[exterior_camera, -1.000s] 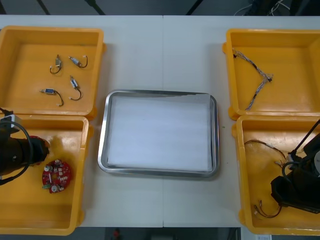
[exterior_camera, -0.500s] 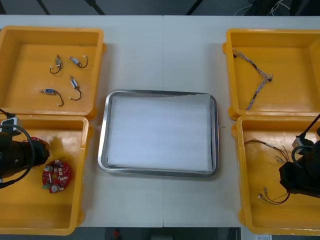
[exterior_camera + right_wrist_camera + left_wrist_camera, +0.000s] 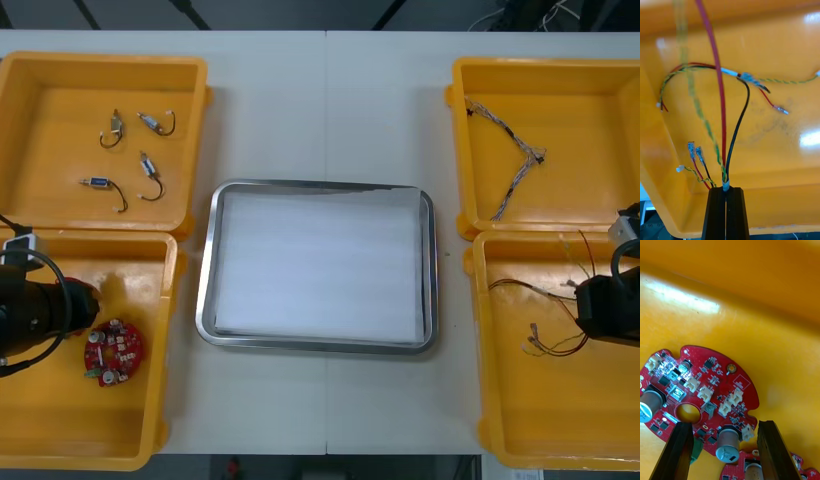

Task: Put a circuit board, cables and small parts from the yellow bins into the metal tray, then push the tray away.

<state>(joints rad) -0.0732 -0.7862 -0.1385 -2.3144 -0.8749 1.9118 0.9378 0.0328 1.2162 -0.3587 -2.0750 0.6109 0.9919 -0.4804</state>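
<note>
My right gripper (image 3: 598, 310) hangs over the near-right yellow bin (image 3: 520, 420). In the right wrist view this gripper (image 3: 726, 191) is shut on a bundle of red, black and yellow cables (image 3: 720, 112). The cable ends (image 3: 545, 345) trail above the bin floor. My left gripper (image 3: 75, 308) is low in the near-left yellow bin (image 3: 60, 420), beside a round red circuit board (image 3: 113, 352). In the left wrist view the fingers (image 3: 681, 450) stand open on either side of the board (image 3: 703, 386). The metal tray (image 3: 205, 300), white inside, lies between the bins with nothing in it.
The far-left bin (image 3: 190, 100) holds several small metal parts (image 3: 130, 160). A twisted blue and white cable (image 3: 510, 150) lies in the far-right bin (image 3: 460, 110). A second red board (image 3: 752, 468) peeks out under the first one.
My right gripper has risen and moved toward the far side of its bin, drawing the cable bundle along. The left gripper has hardly moved.
</note>
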